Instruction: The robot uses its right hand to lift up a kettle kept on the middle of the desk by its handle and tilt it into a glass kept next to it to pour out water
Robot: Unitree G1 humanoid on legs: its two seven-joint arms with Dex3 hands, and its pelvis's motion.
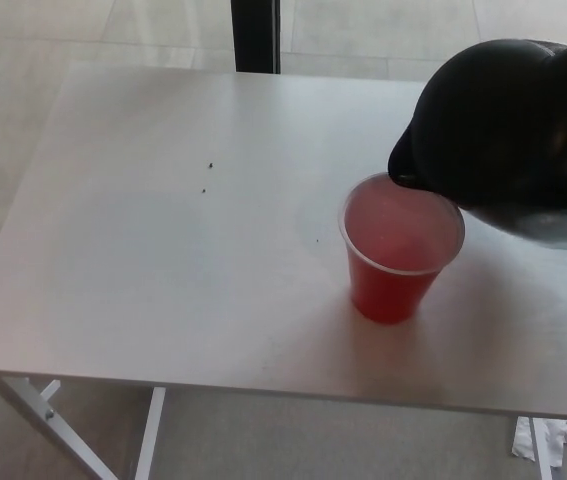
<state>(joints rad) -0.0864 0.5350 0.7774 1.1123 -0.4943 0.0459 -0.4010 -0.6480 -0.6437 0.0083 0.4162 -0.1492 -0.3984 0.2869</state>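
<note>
Above the white surface (163,250), a black kettle (508,130) hangs tilted, spout over the red cup's (398,255) rim; whether the right hand grasps it cannot be told.

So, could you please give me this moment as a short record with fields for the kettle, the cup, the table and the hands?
kettle: black kettle, lifted and tilted, spout over the cup's rim
cup: red cup, upright on the table, translucent
pour: no stream visible
table: white table, two small dark specks
right hand: dark shape at the kettle's far right edge, hold unclear
left hand: not in view
</note>
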